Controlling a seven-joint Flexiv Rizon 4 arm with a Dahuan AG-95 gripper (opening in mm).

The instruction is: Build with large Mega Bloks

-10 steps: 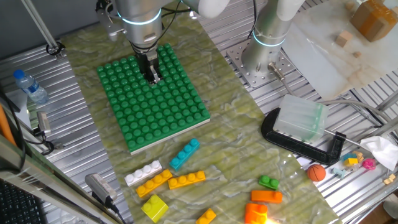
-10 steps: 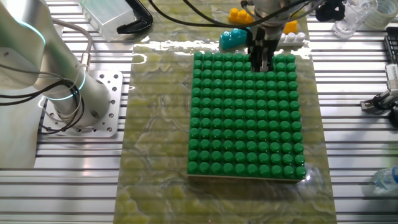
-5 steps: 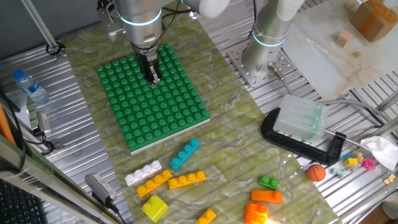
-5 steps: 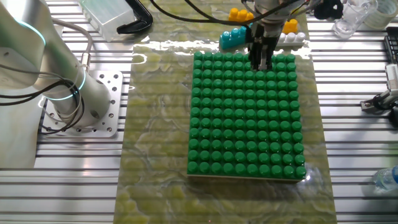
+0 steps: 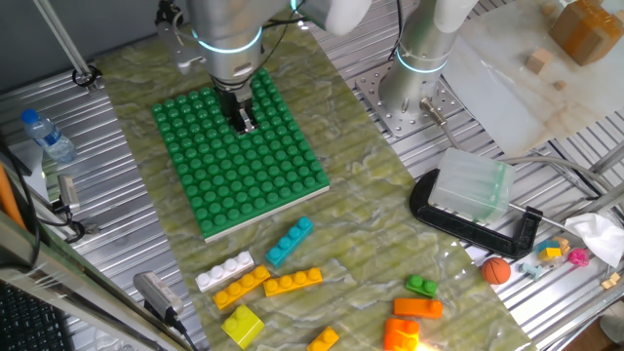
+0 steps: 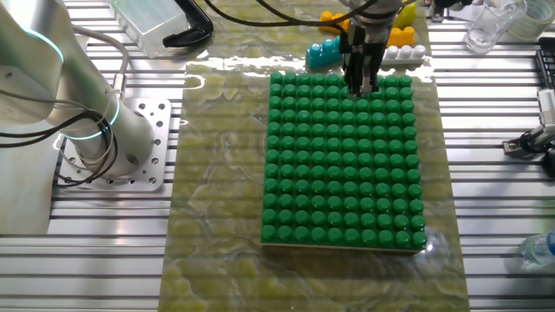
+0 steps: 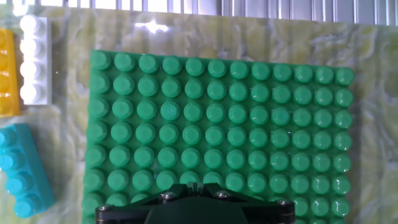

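Your tool hangs over the green studded baseplate, its fingers close together and holding nothing. Loose on the bench mat beyond the plate's near edge you have 1 cyan bar, 1 white bar and 2 yellow-orange bars.

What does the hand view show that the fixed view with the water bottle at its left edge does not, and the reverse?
Only the hand view shows close detail of the white brick and cyan brick beside the baseplate. Only the fixed view shows the water bottle, the black clamp and the orange ball. Both show the green baseplate, with no bricks on it.
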